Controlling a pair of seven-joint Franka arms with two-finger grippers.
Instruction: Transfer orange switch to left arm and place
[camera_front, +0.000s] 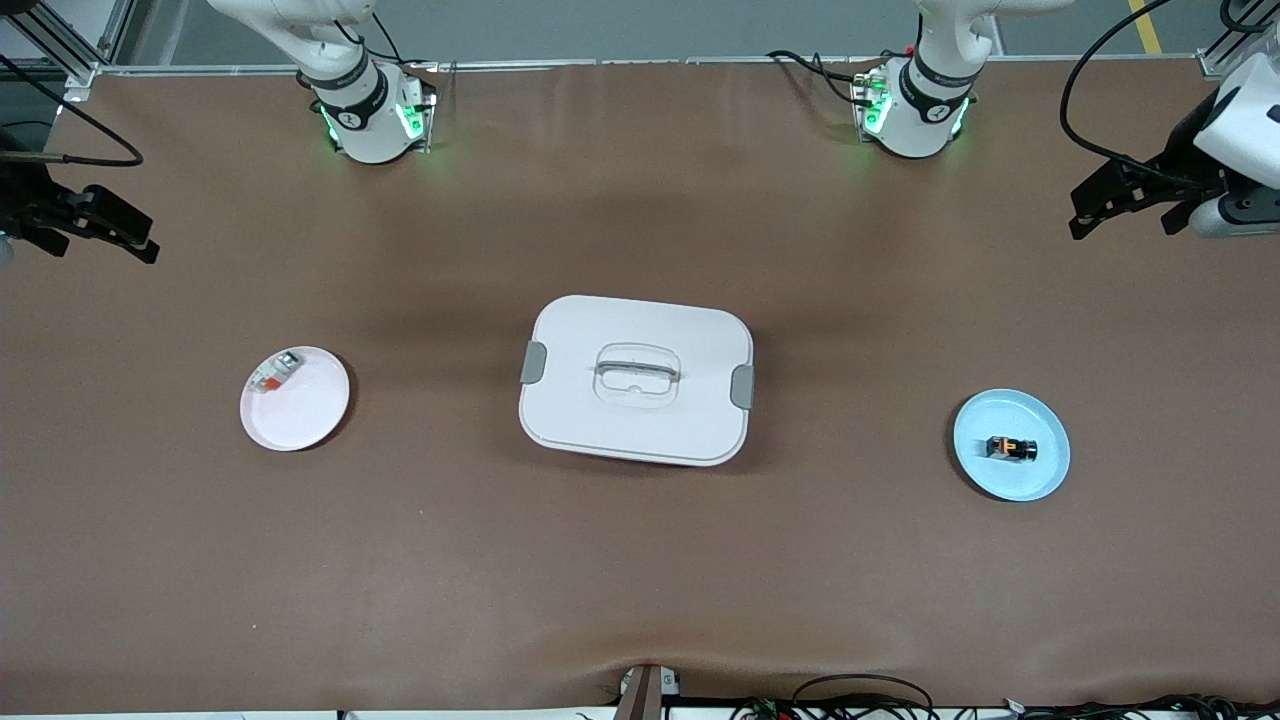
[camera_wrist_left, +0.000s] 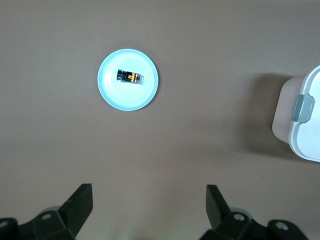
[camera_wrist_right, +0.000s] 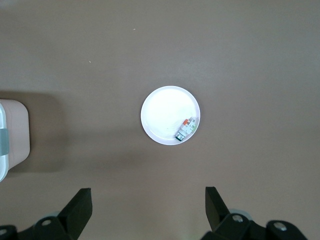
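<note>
Both jaws stand spread. We see the switch (camera_front: 1010, 448) on the blue plate (camera_front: 1045, 475) near the left gripper (camera_front: 1130, 205); the right gripper (camera_front: 95, 230) waits past the box (camera_front: 640, 320).

Robotics lab, two white arms (camera_front: 350, 100) bolted to a brown-covered tabletop (camera_front: 640, 560), aluminium framing, loose cables (camera_front: 860, 690) at its edge

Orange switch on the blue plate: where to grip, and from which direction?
Likely from straight above. The orange switch lies flat on its long side at the middle of the light-blue plate, clear of the rim. Close across its narrow width, one finger on each long face. The open left claw is the closer one.
</note>
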